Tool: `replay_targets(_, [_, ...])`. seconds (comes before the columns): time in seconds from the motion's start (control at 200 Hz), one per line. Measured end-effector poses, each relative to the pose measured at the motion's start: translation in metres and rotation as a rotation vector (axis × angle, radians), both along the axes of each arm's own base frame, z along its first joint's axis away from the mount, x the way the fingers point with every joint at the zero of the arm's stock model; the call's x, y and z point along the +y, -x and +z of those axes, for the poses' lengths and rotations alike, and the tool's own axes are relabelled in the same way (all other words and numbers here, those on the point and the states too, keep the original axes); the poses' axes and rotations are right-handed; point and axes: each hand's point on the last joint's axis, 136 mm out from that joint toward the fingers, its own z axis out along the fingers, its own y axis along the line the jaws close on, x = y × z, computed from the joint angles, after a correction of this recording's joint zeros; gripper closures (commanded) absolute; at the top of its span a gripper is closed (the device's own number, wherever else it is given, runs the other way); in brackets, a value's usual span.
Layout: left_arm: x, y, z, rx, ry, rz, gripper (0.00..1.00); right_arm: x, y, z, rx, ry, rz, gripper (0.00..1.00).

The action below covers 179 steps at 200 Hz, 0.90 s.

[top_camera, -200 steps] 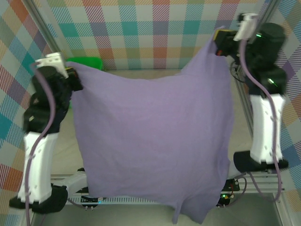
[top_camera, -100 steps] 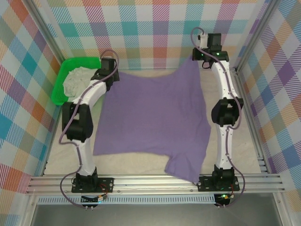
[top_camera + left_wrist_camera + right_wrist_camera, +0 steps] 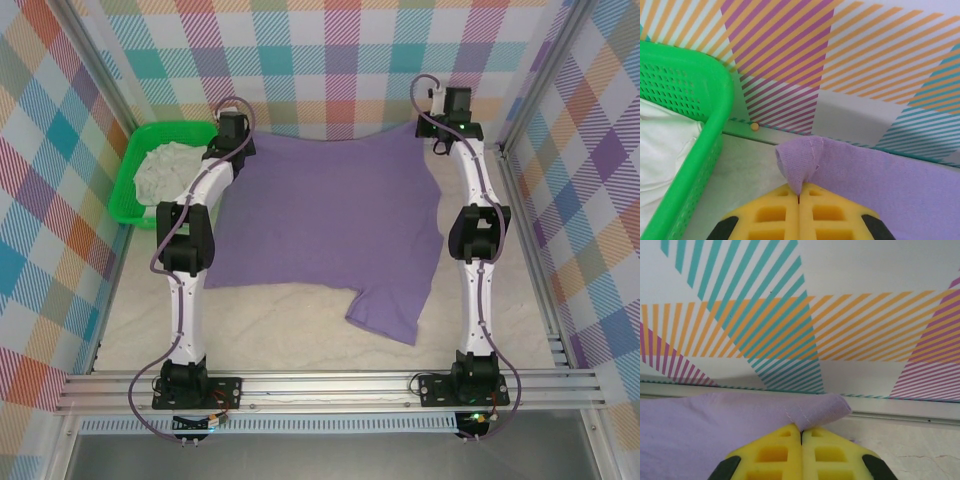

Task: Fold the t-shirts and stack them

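At far wall, purple tee [image 3: 330, 215] corners tight in L/R jaws

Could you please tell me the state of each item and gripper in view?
Purple t-shirt: spread out, far edge held up off the table, unfolded.
White t-shirt: crumpled in the green basket.
Green basket: upright, at the far left.
Left gripper: shut on the purple t-shirt's far edge.
Right gripper: shut on the purple t-shirt's far edge.

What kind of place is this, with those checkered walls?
Probably a robot test cell: plaid-printed walls box in the table, the left arm and right arm are bolted to a metal rail, and a purple t-shirt is held spread.
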Motion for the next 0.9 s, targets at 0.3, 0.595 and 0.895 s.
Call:
replay_targets(0.3, [0.004,0.000,-0.008,0.006,0.014,0.002,1.00,0.006,0.042,-0.004,0.094,-0.027,0.032,1.00])
replay_targets(0.595, [0.016,0.010,-0.041,0.055,0.012,0.014,1.00,0.011,0.091,0.034,0.043,-0.065,0.047,1.00])
replay_targets(0.895, [0.019,0.020,-0.055,0.075,0.005,0.015,1.00,0.016,0.145,0.023,0.079,-0.128,0.053,1.00])
